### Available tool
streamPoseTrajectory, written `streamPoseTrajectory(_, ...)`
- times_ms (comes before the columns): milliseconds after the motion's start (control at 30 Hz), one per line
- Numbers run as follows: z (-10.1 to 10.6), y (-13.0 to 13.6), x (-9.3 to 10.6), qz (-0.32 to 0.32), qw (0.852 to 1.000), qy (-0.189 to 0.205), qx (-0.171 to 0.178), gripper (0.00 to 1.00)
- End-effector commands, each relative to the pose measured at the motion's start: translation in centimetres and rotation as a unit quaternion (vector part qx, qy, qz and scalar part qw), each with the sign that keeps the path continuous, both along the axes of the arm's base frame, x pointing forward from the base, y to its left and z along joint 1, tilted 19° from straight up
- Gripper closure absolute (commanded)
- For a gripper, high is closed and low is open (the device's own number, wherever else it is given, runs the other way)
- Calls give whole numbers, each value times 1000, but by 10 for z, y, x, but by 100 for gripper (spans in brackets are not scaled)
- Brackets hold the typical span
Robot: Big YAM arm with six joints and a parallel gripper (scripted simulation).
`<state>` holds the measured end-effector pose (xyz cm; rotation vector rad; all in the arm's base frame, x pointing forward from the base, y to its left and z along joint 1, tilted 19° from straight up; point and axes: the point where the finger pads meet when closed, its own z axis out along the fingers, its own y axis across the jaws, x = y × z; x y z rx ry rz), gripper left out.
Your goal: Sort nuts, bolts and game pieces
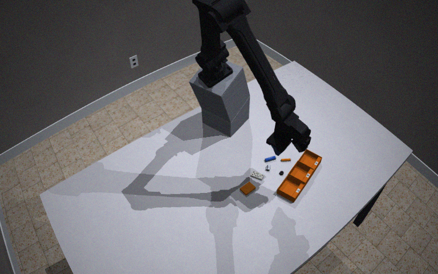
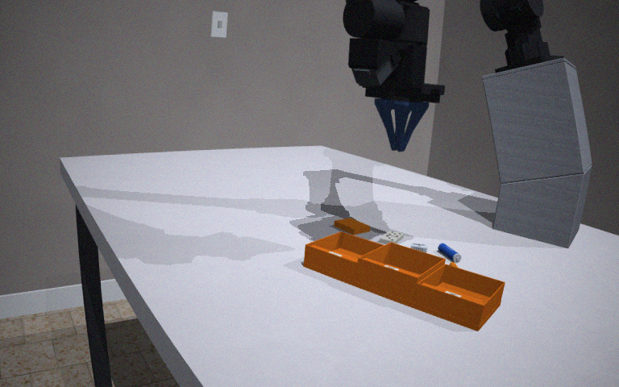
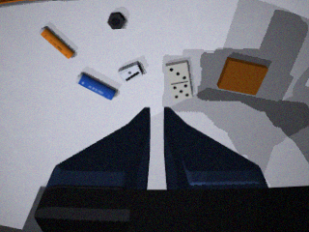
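My gripper [image 1: 278, 150] [image 2: 400, 147] [image 3: 156, 116] is shut with nothing between its dark blue fingers and hangs well above the table. Below it lie a white domino [image 1: 256, 174] [image 2: 392, 236] [image 3: 178, 79], a small metal pencil sharpener [image 1: 267, 167] [image 2: 418, 247] [image 3: 131, 72] and a black nut [image 1: 280, 172] [image 3: 116, 21]. An orange row of three bins [image 1: 286, 194] [image 2: 388, 287] lies just beyond them. Its small white labels are too small to read. The nut is hidden behind the bins in the exterior view.
A blue cylinder [image 1: 270, 158] [image 2: 449, 251] [image 3: 97, 85], a small orange stick [image 1: 285, 159] [image 3: 58, 43] and a flat orange block [image 1: 247, 187] [image 2: 351, 226] [image 3: 242, 76] lie near these things. The grey arm pedestal [image 1: 222, 100] [image 2: 538, 150] stands at the table's back.
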<state>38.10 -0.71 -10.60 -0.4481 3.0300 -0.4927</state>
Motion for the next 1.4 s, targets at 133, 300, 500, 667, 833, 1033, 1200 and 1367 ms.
streamPoseTrajectory(133, -31, -3, 69, 25, 999, -22, 3, 92)
streamPoseTrajectory(300, -59, -4, 100, 27, 999, -22, 2, 92)
streamPoseTrajectory(500, -79, -7, 117, 25, 1000, -9, 1, 92)
streamPoseTrajectory(667, -58, 1, 131, 29, 999, -31, 3, 92)
streamPoseTrajectory(833, -66, 0, 122, 29, 999, -20, 2, 92)
streamPoseTrajectory(1033, -69, 0, 117, 29, 999, -18, 2, 92)
streamPoseTrajectory(1200, -70, -1, 113, 29, 999, -17, 2, 92)
streamPoseTrajectory(1367, -70, -1, 113, 29, 999, -20, 2, 92)
